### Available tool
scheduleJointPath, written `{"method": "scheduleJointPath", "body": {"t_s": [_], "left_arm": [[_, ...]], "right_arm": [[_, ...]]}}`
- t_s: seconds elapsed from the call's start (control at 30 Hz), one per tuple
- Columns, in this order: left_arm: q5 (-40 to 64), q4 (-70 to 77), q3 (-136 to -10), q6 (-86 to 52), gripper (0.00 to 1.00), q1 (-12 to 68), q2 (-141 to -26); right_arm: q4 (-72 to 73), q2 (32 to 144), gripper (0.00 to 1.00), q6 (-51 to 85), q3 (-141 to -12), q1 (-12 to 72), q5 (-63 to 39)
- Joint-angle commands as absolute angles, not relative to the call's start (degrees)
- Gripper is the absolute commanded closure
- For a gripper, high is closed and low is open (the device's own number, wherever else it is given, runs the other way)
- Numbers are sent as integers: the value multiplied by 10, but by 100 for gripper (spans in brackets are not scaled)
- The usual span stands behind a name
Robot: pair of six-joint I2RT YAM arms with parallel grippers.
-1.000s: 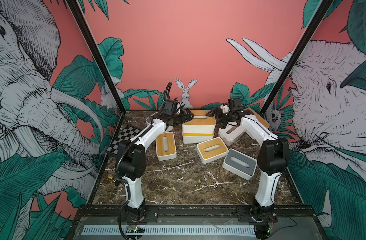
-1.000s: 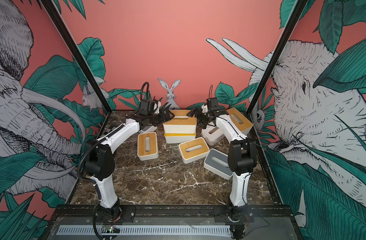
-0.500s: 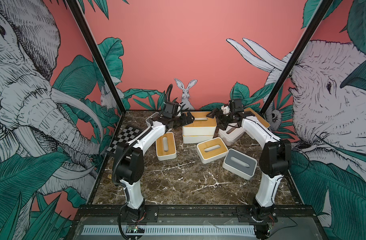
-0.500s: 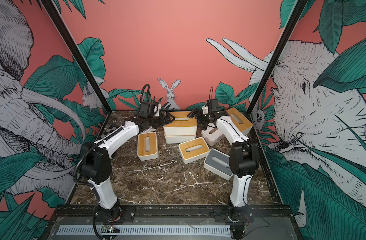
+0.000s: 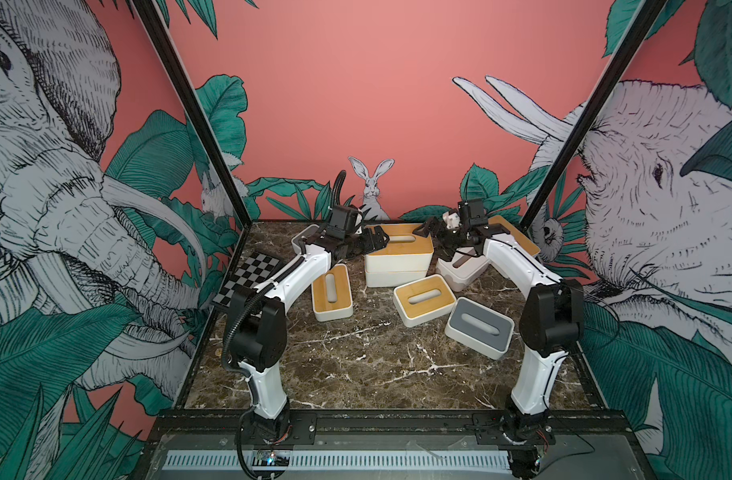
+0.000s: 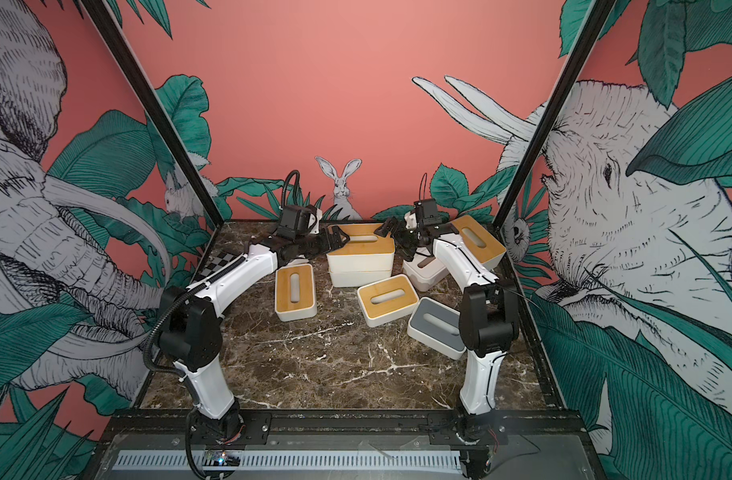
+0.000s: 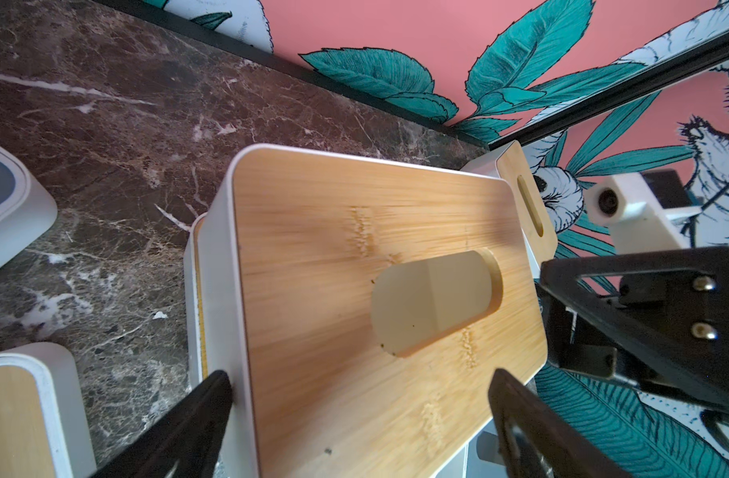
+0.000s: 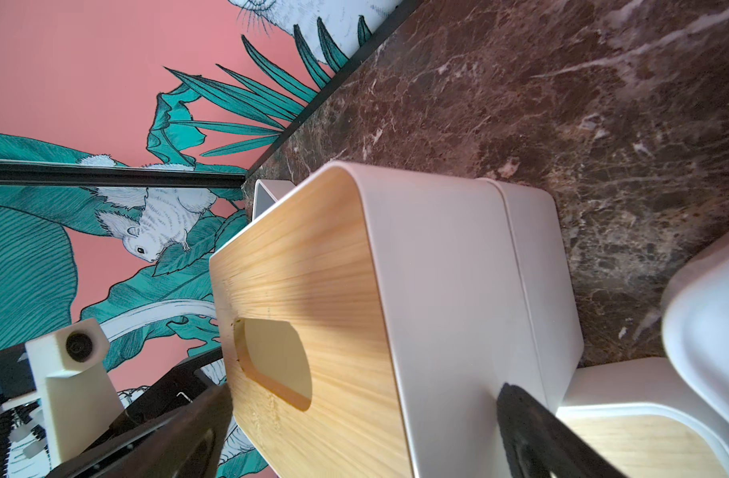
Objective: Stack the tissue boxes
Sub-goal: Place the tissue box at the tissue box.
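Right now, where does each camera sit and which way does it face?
Both top views: high in front, facing down toward the back wall; left arm, right arm, left gripper, right gripper show.
Left wrist: on the left arm, looking along its fingers over the top box; right gripper opposite.
Right wrist: on the right arm, fingers straddling that box; left gripper opposite.
Shared: all views show the top box.

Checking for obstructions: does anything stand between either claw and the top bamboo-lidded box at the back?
Nothing visible. The left claw and right claw each straddle an end of the top bamboo box, stacked on a lower box.
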State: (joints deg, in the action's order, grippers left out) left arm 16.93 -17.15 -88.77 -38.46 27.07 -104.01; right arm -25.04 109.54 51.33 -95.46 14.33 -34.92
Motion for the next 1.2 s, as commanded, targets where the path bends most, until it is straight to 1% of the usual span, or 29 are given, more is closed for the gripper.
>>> {"method": "scheduleJointPath", "body": {"t_s": [0.0,0.8,1.17], "left_arm": [[205,-139,-882,-396,2,291,-1006],[196,-145,-918,-395,2,282,-1014],[202,-131,-887,-406,2,282,-1011]], "right_arm": [[-234,1071,1,525,-945,163,-375],[-234,1081,1,538,-961,172,-366],[-242,1084,1,541,-967,163,-356]]}}
